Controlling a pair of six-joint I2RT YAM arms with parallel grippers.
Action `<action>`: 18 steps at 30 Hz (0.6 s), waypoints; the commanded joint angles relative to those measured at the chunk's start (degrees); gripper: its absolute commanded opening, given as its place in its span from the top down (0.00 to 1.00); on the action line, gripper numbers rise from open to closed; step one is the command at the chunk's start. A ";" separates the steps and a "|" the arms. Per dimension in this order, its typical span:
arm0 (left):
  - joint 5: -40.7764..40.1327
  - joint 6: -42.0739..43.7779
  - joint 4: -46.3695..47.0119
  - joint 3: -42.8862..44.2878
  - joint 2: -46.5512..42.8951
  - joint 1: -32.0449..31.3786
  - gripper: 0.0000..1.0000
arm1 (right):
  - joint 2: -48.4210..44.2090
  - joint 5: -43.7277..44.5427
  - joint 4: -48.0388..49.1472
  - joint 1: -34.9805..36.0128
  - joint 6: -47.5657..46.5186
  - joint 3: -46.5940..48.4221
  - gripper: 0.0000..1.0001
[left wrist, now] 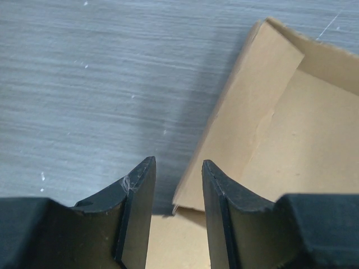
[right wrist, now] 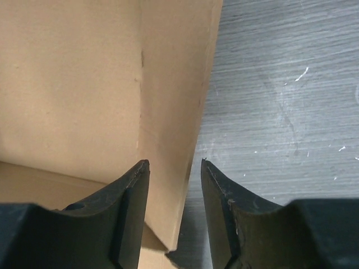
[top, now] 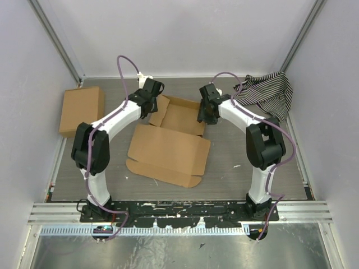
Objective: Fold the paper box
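Observation:
The paper box (top: 168,151) lies mid-table, part folded: a wide flat panel in front, and a rear tray section with its side flaps raised. My left gripper (top: 153,112) is open at the rear section's left flap. In the left wrist view the flap (left wrist: 247,117) stands just right of the gap, its lower corner between the open fingers (left wrist: 137,202). My right gripper (top: 203,117) is open at the right flap. In the right wrist view that upright flap (right wrist: 168,89) has its edge between the open fingers (right wrist: 132,196), not clamped.
A compact brown cardboard slab box (top: 82,110) lies at the far left by the wall. A black-and-white striped cloth (top: 268,92) is bunched in the far right corner. Walls enclose the table on three sides.

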 commanded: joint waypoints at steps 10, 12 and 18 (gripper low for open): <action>10.81 4.62 -8.56 16.81 13.88 2.64 0.54 | 6.34 -4.39 -0.17 -3.09 -1.38 7.29 0.49; 11.12 4.58 -8.40 16.64 14.74 2.73 0.54 | 7.06 -4.77 -0.11 -3.08 -1.46 7.22 0.50; 12.44 4.27 -6.64 14.88 16.14 2.82 0.53 | 8.75 -6.32 0.64 -3.07 -2.10 6.59 0.58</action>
